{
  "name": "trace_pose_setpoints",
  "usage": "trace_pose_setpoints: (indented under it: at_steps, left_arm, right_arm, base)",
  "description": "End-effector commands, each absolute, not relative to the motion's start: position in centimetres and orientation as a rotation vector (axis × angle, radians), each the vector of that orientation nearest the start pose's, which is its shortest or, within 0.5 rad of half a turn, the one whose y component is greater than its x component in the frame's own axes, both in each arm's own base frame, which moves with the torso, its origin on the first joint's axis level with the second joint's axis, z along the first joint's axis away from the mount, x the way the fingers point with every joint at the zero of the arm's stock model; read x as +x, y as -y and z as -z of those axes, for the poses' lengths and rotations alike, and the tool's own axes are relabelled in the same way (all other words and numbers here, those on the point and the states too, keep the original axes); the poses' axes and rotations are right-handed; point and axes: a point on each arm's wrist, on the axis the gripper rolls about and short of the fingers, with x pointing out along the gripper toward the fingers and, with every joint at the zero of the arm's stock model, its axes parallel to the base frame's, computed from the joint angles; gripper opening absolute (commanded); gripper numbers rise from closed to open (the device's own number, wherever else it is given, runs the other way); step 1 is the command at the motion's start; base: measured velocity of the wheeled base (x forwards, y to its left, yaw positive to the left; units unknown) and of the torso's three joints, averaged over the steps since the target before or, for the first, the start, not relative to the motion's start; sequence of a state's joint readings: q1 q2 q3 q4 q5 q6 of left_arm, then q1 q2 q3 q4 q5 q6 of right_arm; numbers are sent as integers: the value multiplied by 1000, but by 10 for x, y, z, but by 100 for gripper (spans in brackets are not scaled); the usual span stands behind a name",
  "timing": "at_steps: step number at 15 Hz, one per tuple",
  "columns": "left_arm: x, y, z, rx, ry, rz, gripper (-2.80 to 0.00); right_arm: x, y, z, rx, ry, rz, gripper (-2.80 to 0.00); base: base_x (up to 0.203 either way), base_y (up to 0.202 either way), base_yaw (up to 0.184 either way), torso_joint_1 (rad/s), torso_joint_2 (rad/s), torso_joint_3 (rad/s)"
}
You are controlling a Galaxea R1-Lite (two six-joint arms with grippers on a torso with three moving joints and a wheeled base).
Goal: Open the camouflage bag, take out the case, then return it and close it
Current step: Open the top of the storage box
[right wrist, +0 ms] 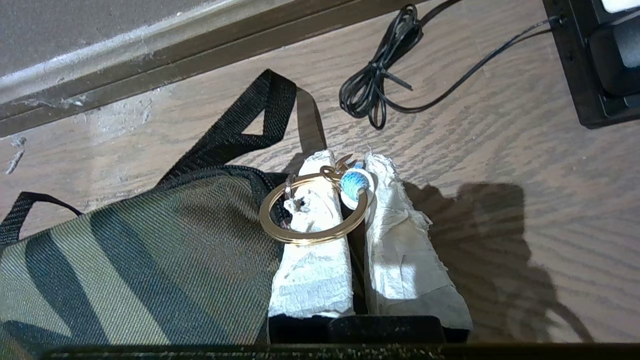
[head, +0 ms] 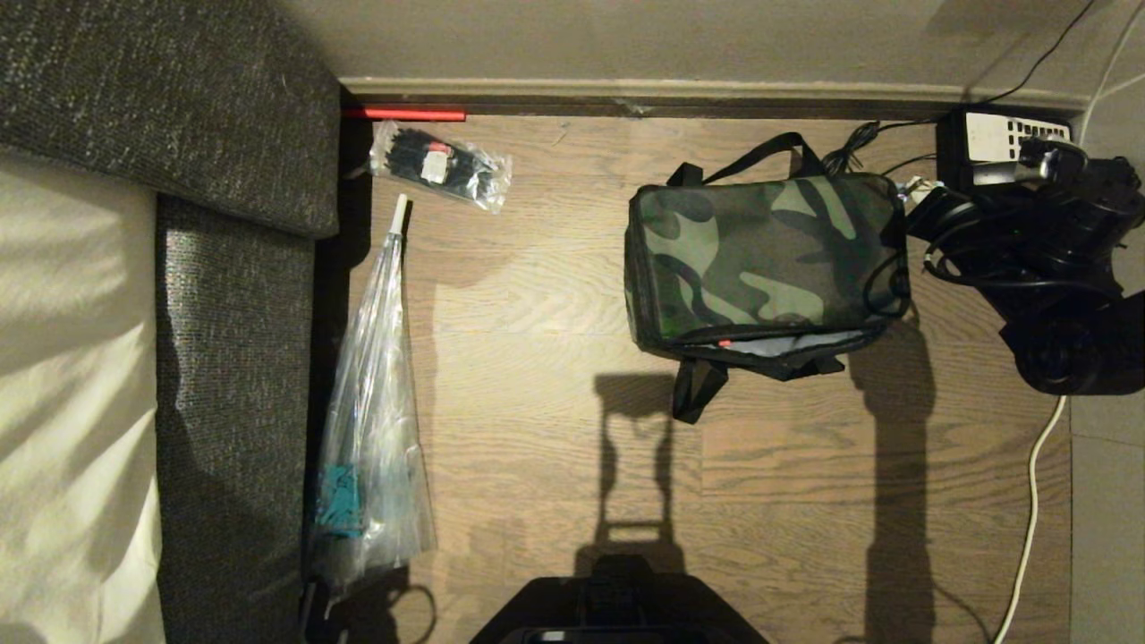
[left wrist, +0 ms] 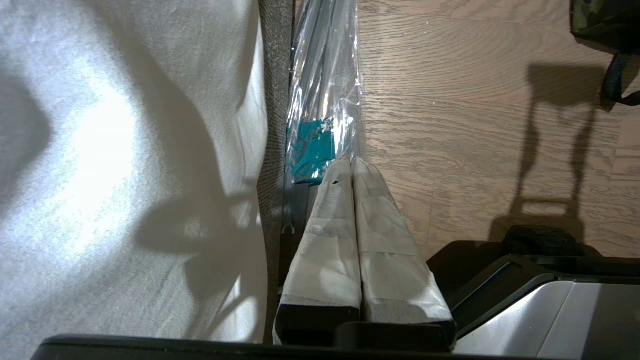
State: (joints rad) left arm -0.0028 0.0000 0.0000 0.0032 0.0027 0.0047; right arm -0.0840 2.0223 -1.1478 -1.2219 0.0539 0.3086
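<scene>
a: surface: a wood-plank floor [head: 555, 295] running to a skirting board [head: 626, 89] at the far wall. what lies nearest?

b: nearest, the robot's dark base [head: 617, 608] at the near middle edge. on the left, a grey sofa [head: 233, 376] with a pale cover [head: 72, 402], and just beside it a folded clear plastic umbrella with a teal print.

a: the left gripper [left wrist: 351, 162]?

b: parked low by the sofa edge near that umbrella, its taped fingers [left wrist: 330, 240] pressed together, holding nothing.

a: and the task's thing?

b: the camouflage bag [head: 769, 259] sits on the floor right of centre, lid down; a strip of pale lining and a red speck show along its near edge, and black straps trail near and far.

a: the right gripper [right wrist: 345, 165]?

b: at the bag's far right corner, its taped fingers [right wrist: 310, 270] closed on the zip pull: a gold key ring [right wrist: 312, 212] with a light blue loop [right wrist: 354, 183] lies across them.

a: farther out?

b: a bundled black cable [right wrist: 372, 87] and a black desk telephone [head: 1002, 139] at the far right; a packet of black ties [head: 443, 165] and a red rod [head: 411, 114] at the far left, by the wall.
</scene>
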Motion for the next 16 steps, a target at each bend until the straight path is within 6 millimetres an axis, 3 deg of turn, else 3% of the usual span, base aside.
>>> trace_pose_setpoints:
  at_steps: [1, 4, 16]
  left_arm:
    - [-23, 0, -75, 5, -3, 0, -280]
    - [-23, 0, -75, 5, -5, 0, -280]
    - [-23, 0, -75, 5, -3, 0, -280]
  right_arm:
    - [398, 32, -220, 282, 358, -27, -280]
    - [400, 32, -227, 281, 387, -31, -280]
    - [408, 19, -220, 276, 368, -55, -280]
  base:
    - [0, 0, 0, 0, 0, 0]
    - [0, 0, 0, 0, 0, 0]
    - [0, 0, 0, 0, 0, 0]
